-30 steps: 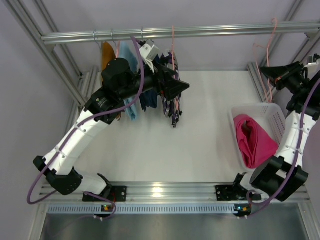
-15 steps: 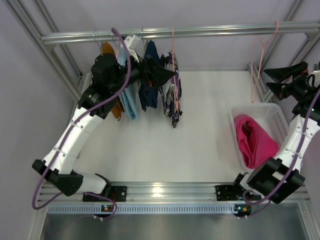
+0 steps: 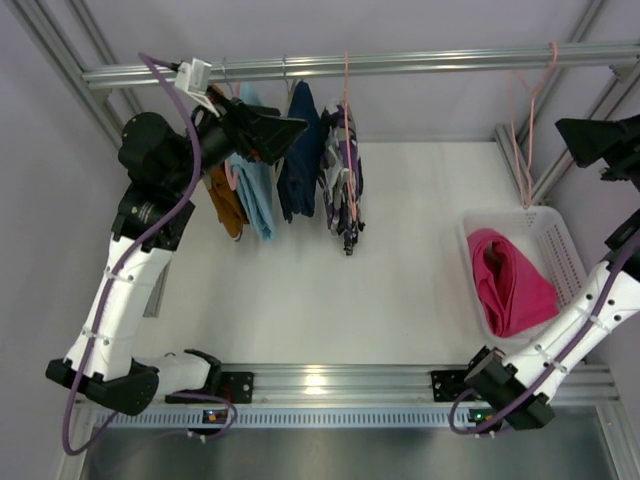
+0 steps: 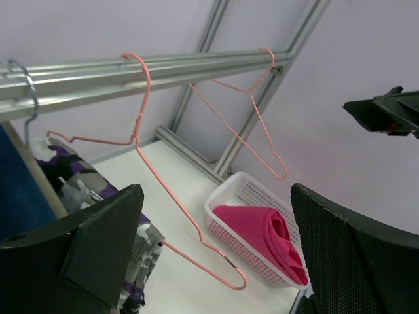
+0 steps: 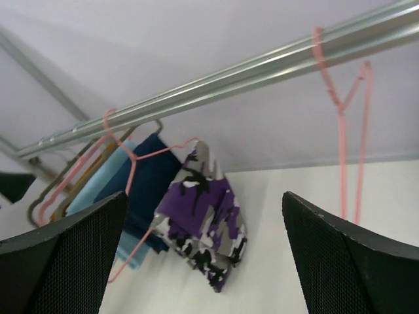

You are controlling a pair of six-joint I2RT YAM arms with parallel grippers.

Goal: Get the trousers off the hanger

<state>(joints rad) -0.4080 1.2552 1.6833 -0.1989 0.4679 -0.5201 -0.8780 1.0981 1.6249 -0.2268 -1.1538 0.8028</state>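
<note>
Left hand and right hand both spread wide, gripping nothing!
Pink trousers sit folded in the basket on the worktop, below the right hand. Patterned trousers hang on a pink hanger from the rail, near the left hand.

Top external camera: overhead at the near edge, looking down over the whole counter to the far rail. Left wrist camera: high at far left, close to the rail, facing right toward the basket. Right wrist camera: far right, facing left, tilted upward. All three share the rail and the patterned trousers.
</note>
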